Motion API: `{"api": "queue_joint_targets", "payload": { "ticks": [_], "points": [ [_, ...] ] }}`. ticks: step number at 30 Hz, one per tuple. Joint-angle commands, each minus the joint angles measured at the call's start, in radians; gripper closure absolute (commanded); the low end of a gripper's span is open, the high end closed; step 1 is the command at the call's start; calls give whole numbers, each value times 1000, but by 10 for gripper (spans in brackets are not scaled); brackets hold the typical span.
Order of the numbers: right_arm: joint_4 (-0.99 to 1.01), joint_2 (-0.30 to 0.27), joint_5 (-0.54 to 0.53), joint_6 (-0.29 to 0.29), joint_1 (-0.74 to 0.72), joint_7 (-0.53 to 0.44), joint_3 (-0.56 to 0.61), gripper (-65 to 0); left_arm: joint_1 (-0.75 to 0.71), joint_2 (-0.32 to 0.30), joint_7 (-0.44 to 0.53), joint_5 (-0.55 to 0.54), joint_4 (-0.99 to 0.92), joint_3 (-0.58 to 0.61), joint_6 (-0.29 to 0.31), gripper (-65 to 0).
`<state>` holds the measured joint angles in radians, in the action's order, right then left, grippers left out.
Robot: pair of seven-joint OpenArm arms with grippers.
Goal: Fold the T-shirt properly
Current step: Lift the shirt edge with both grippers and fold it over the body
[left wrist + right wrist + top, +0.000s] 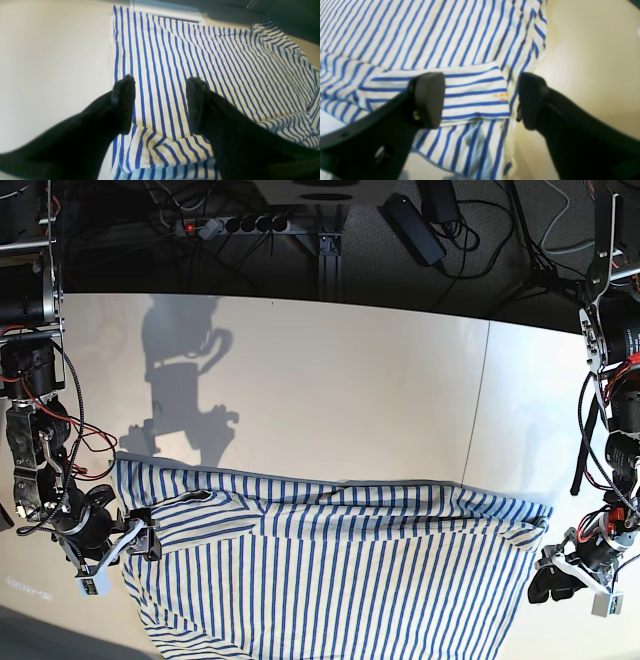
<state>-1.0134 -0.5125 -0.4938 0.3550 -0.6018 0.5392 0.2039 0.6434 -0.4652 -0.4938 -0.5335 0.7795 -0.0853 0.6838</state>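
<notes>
The T-shirt (330, 570), cream-white with thin blue stripes, lies spread across the near part of the table and runs off the bottom of the base view. My right gripper (143, 540) is open at the shirt's left edge. In the right wrist view it (480, 100) straddles a folded sleeve hem (472, 95) with a small orange mark. My left gripper (548, 572) is open at the shirt's right edge. In the left wrist view its fingers (160, 85) hover over the striped cloth (212, 62) near a folded border. No dark tag shows.
The white table (330, 390) has a seam (478, 420) running front to back on the right. Behind its far edge hang cables and a power strip (235, 224). A pale bar (165, 10) lies past the shirt in the left wrist view.
</notes>
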Motion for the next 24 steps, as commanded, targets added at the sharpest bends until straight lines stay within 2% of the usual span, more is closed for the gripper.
{"api": "queue_joint_targets", "payload": {
  "ticks": [1, 2, 3, 4, 5, 6, 7, 10, 13, 17, 22, 24],
  "points": [
    [-19, -3, -14, 64, -37, -23, -11, -445, 26, -14, 14, -18, 16, -5, 14, -357],
    [-19, 6, -14, 64, -36, -23, -11, -444, 22, -14, 14, -17, 16, -5, 14, -332],
    [-19, 18, -10, 64, -35, -24, -11, -408, 17, -13, 14, -16, 16, -5, 14, -268],
    [-18, 31, 0, 64, -34, -24, -11, -318, 11, -11, 14, -15, 16, -5, 14, -173],
    [-16, 44, 21, 63, -32, -27, -11, -185, 3, -8, 11, -15, 16, -4, 14, -68],
    [-13, 57, 48, 63, -29, -26, -11, -23, -3, -2, 5, -15, 16, -4, 14, 0],
    [-13, 68, 76, 60, -24, -26, -11, 0, -8, 3, -8, -16, 16, 0, 14, 0],
    [0, 97, 172, 32, -1, -58, -11, 0, -16, 18, -39, 5, 16, 41, 14, 0],
    [36, 114, 215, -19, 18, -66, -11, 0, -18, 21, -46, 63, 16, 134, 14, 0],
    [148, 114, 217, -19, 20, -73, -15, 0, -18, 21, -63, 132, 16, 261, -103, 0],
    [235, 114, 214, -18, 33, -72, -15, 0, -18, 21, -92, 182, 16, 365, -113, 0],
    [233, 114, 213, -18, 46, -73, -15, 0, -18, 21, -108, 198, 16, 381, -145, 0]
  ]
}}
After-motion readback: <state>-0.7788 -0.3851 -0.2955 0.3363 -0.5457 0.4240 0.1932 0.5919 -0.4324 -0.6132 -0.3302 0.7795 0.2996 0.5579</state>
